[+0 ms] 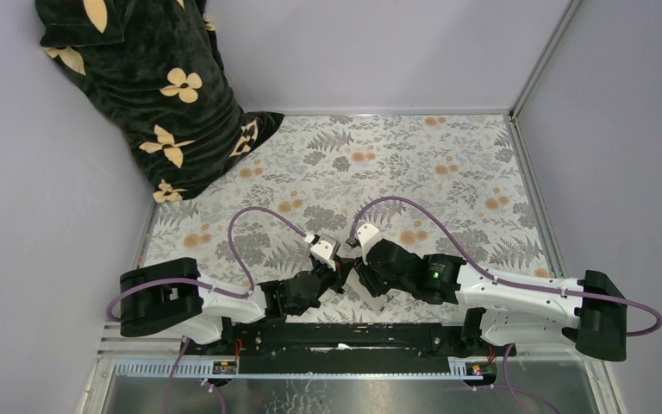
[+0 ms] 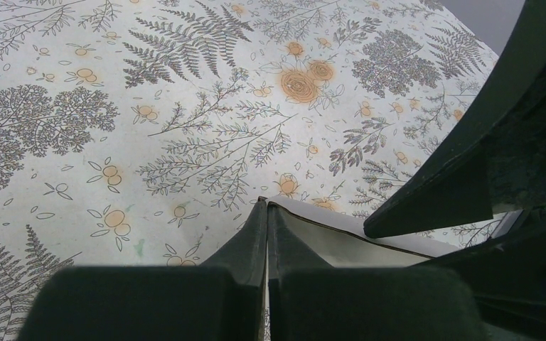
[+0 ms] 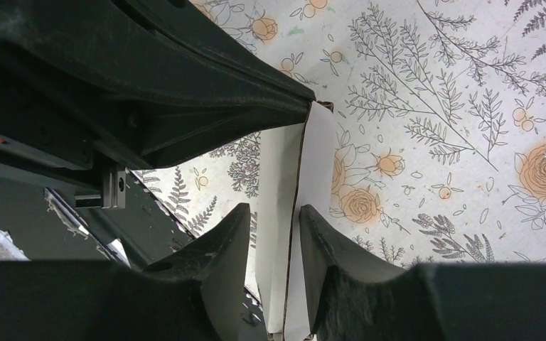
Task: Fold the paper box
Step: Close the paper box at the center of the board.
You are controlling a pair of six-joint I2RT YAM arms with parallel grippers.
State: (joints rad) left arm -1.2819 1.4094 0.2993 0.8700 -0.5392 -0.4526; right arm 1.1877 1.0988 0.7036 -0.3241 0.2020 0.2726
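The paper box [image 3: 318,160] is a white cardboard sheet folded double, held up edge-on above the floral tabletop between the two arms near the table's front edge [image 1: 377,300]. My left gripper [image 2: 266,202] is shut on one corner of it, with the sheet [image 2: 341,238] running off to the right. My right gripper [image 3: 274,207] straddles the folded sheet with its jaws apart. Its right finger lies against the cardboard and a gap shows at its left finger. In the top view the left gripper [image 1: 336,274] and the right gripper [image 1: 360,269] meet, and most of the box is hidden.
A black cloth with yellow flowers [image 1: 159,95] is heaped in the back left corner. Grey walls close in the left, back and right sides. A metal rail [image 1: 336,366] runs along the front edge behind the arm bases. The floral cover [image 1: 414,164] spreads beyond the grippers.
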